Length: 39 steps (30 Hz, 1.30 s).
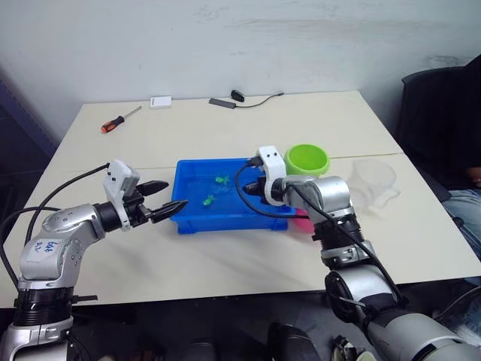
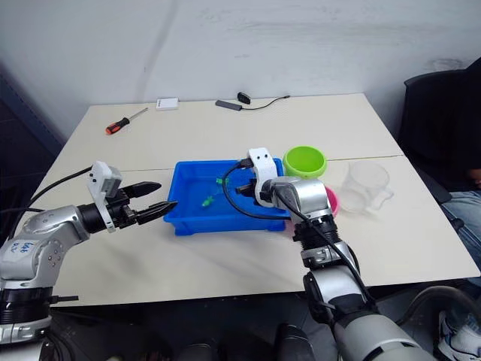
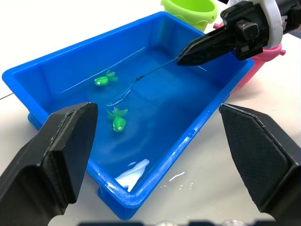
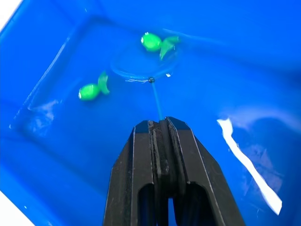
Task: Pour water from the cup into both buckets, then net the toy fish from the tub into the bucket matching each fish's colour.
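Surface (image 1: 225, 248): pale, set against a white wall.
Tub (image 1: 197, 218): blue, mid-surface; two green fish (image 4: 151, 41) are seen in it, still to be netted.
Buckets, cup: green bucket (image 1: 307, 159) at 2 o'clock of the tub; pink bucket (image 2: 331, 200) beside it; cup (image 2: 366, 186) set aside, so pouring is judged done.
Right tool (image 4: 161, 127): clamped on the net (image 4: 143, 66), its hoop under one fish.
Left tool (image 1: 167, 199): spread wide, empty, at the tub's 9 o'clock.

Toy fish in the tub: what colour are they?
Both fish are green, clearest in the right wrist view.

Bright blue is seen on the tub (image 1: 197, 218), lime green on two fish (image 4: 151, 41) and one bucket (image 1: 307, 160) — pink on the other bucket (image 2: 331, 201), orange-black on the screwdriver (image 1: 113, 125).
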### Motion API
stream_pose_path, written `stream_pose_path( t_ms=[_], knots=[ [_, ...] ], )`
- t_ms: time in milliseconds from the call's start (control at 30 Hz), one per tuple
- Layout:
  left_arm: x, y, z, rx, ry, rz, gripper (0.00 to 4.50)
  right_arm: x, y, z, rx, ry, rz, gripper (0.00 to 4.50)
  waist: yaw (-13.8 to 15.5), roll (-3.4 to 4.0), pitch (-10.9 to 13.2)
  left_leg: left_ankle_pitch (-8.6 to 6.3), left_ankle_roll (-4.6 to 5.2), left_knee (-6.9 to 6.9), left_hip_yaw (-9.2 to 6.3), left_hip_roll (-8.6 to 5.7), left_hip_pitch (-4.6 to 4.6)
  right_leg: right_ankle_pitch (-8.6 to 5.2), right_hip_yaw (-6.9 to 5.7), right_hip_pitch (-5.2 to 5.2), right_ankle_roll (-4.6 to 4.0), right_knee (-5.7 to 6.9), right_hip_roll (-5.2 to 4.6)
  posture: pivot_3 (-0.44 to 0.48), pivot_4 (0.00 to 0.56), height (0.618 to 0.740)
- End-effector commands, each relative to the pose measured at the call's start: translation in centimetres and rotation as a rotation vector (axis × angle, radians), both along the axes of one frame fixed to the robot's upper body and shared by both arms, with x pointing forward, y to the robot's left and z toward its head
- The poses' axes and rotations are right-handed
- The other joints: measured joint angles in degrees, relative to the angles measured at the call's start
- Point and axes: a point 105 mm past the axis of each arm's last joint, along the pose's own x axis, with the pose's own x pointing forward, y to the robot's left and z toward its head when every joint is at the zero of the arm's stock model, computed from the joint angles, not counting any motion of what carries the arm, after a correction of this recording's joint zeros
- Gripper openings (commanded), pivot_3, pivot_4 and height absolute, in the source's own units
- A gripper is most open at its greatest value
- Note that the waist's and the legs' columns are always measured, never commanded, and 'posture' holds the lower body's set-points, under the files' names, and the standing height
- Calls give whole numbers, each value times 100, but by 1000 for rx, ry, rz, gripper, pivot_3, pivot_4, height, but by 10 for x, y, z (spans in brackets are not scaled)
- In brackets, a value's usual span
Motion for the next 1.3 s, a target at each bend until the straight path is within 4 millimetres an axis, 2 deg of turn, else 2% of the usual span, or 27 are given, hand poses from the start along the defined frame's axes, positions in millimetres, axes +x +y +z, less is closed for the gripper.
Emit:
stream_pose_path(
  t_ms=[33,200,433,767,867,933,1033,1133,1300],
  knots=[
    [2,-1,14,-4,-58,-17,4482,-3,3,29,24,-111,29,0,3,0,0,0,0,-1,0,0,0,0,0,0,0,0,0,0,150,740],
    [3,-3,15,1,-68,-41,4482,-11,-3,32,26,-126,39,0,8,-3,-2,0,-1,-3,-2,0,0,0,-2,-1,0,-2,-1,0,150,740],
    [10,-12,21,-19,-123,-112,4482,-31,-28,40,54,-174,28,0,22,-3,-2,-1,0,-8,-4,-2,-6,0,-6,-2,0,-10,-3,0,150,740],
    [15,-31,29,-98,-186,-239,4482,-56,-71,67,120,-285,-68,0,44,-3,-1,0,0,-24,-1,-2,-13,-1,-7,3,1,-28,1,0,150,740],
    [18,-40,32,-102,-203,-282,4482,-57,-98,80,116,-334,-156,0,81,-2,-1,0,1,-28,-3,-1,-13,0,-10,6,0,-43,2,0,150,740],
    [20,-42,32,-102,-206,-290,4482,-57,-106,83,110,-349,-182,0,124,-2,-1,-1,2,-28,-1,-2,-14,1,-10,6,0,-50,3,0,150,740],
    [23,-45,32,-105,-207,-302,4482,-55,-134,86,58,-382,-271,0,145,-2,-1,-2,5,-35,2,-3,-14,1,-9,5,0,-57,4,0,150,740],
    [25,-46,32,-104,-209,-312,4482,-53,-154,85,5,-398,-320,0,162,-2,0,-3,6,-38,2,-5,-16,1,-11,6,0,-62,5,0,150,740],
    [29,-48,32,-99,-217,-324,4482,-52,-179,75,-197,-443,-350,0,154,-3,1,-4,9,-41,6,-6,-23,1,-11,8,3,-79,5,0,150,740]
  ],
)
